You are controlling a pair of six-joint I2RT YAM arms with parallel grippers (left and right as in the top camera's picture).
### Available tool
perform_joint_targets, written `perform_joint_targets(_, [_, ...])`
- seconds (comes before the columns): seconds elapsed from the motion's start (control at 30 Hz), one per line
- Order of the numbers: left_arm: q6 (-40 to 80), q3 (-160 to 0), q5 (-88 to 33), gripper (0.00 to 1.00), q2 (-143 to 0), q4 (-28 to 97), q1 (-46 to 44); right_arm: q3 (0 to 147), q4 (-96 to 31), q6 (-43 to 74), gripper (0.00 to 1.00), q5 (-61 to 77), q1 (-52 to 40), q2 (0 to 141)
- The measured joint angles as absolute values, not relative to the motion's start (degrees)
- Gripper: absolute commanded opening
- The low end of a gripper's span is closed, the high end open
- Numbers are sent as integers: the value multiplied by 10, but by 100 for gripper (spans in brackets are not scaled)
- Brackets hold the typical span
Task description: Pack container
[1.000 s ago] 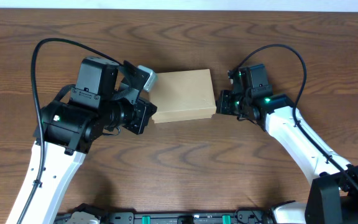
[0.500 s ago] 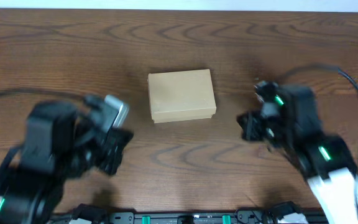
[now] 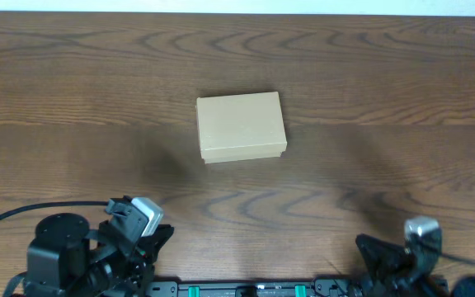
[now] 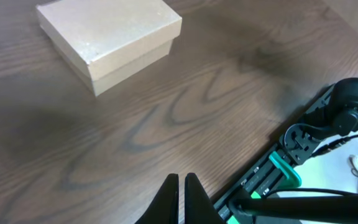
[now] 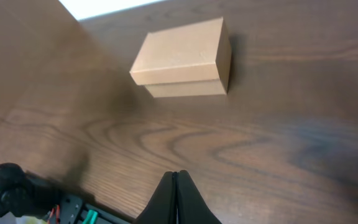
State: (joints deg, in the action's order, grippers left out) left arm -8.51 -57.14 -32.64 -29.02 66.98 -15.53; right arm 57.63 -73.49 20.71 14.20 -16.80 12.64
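Observation:
The container, a plain tan cardboard box with its lid closed, sits on the wooden table a little above the middle. It also shows in the left wrist view and the right wrist view. My left gripper is drawn back to the near left edge, shut and empty, as its own view shows. My right gripper is drawn back to the near right edge, shut and empty, fingers pressed together in its own view. Both grippers are far from the box.
The dark wooden table surrounds the box. A black rail with green clips runs along the near edge. The right arm's base shows in the left wrist view.
Both arms have pulled back from the sides of the box to the near edge of the table. The box has stayed in place, closed.

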Motion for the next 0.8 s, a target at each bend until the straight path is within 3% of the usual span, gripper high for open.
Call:
perform_joint_targets(0.03, [-82,-564,-329,84,-290,663,-155,576,-737,211,90,141,-168,117])
perform_joint_targets(0.07, [-74,-558,-331,95,-290,655,-155,576,-739,212,99,140,-168,109])
perform_joint_targets(0.8, [2,-550,-330,95,-290,674,-155,572,-810,295,99,146,-168,104])
